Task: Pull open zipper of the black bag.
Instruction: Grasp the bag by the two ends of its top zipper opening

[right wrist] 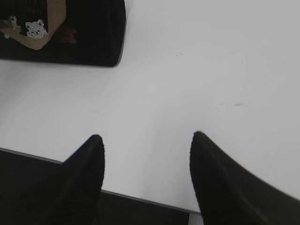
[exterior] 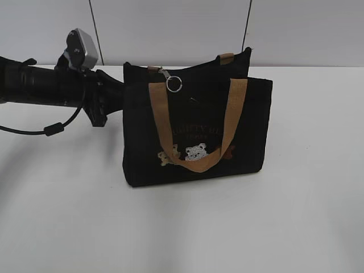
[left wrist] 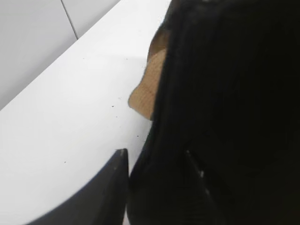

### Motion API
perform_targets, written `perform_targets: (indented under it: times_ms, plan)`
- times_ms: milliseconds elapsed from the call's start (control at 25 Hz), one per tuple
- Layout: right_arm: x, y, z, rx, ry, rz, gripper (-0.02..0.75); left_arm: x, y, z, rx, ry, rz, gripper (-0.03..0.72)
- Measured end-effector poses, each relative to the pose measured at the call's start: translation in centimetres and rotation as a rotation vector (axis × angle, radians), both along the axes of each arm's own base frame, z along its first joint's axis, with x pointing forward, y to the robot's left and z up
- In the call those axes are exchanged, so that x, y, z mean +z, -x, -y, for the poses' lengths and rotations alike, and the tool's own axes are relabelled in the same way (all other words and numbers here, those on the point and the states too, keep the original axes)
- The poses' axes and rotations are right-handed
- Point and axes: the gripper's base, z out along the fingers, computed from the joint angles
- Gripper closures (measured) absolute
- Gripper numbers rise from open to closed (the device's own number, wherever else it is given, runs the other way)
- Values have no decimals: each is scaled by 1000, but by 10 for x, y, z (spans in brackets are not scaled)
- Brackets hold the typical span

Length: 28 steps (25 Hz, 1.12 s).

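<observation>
A small black bag (exterior: pixel 196 128) is seen standing upright on a white table (exterior: pixel 68 227), its front with tan webbing handles (exterior: pixel 233 116) and small bear figures (exterior: pixel 196 152) turned toward the near edge. The zipper (exterior: pixel 187 69) is laid along the bag's top edge, so its long axis runs left to right across the scene. Its pull, a silver clasp with a round metal ring (exterior: pixel 174 83), is seen hanging at the left part of that edge, over the front face.

The left gripper (left wrist: pixel 157 161) is brought in horizontally from the left and is pressed against the bag's left end, just below the top edge. In the left wrist view, black fabric is seen filling the space between its two dark fingers (left wrist: pixel 115 187), so the jaws appear to be set around the bag's side; whether the fabric is truly clamped cannot be told. The ring lies just to the right of this gripper and a little higher.

The right gripper (right wrist: pixel 146 154) is not seen in the exterior view. In its own wrist view its jaws are held apart over bare table with nothing between them, and the bag is seen well apart, toward the far left of that view.

The left arm is judged the nearer to the pull. If the bag's end is being steadied by it, the ring would have to be carried rightward along the top edge.
</observation>
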Motion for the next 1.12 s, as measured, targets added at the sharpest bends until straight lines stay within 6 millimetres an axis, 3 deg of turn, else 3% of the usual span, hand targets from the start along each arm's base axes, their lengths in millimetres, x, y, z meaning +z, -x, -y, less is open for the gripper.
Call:
perform_targets:
  times_ms: [280, 1120]
  plan:
    - [0, 0, 0, 0, 0, 0, 297, 0, 0, 0, 0, -4, 1, 656]
    - [5, 0, -2, 12, -36, 33, 297, 0, 0, 0, -2, -6, 3, 669]
